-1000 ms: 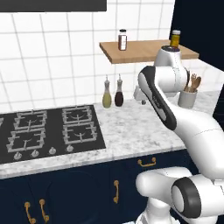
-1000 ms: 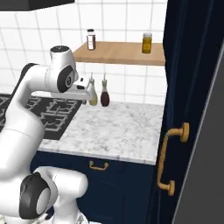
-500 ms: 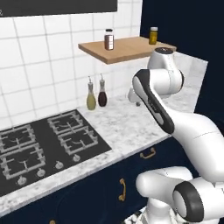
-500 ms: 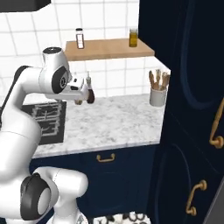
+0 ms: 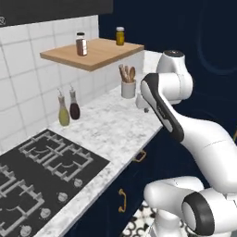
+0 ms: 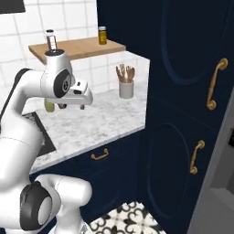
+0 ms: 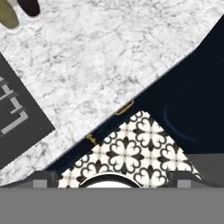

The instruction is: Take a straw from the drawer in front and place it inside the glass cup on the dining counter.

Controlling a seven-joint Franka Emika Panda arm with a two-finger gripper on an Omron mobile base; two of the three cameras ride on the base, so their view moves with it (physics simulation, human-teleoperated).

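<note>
The hob (image 5: 39,173) sits at the left of the marble worktop (image 5: 109,127), with several knobs along its front edge. Behind it two bottles stand side by side at the tiled wall: an olive one (image 5: 64,112) and a dark one (image 5: 74,107). Above them a wooden shelf (image 5: 95,53) carries two jars, one dark (image 5: 81,44) and one yellow (image 5: 120,35); their labels are too small to read. One white utensil holder (image 5: 128,88) with wooden spoons stands at the worktop's far right end. Below the worktop, two brass handles (image 5: 138,157) show on the navy drawer fronts. The tall navy cabinet on the right has two brass handles (image 6: 215,83) in the right base view.

The arm bends at the elbow over the worktop's front edge, and the gripper (image 6: 73,105) points down, jaws wide apart, holding nothing. The hand view looks straight down on marble, the drawer front (image 7: 109,122) and patterned floor tiles (image 7: 135,148).
</note>
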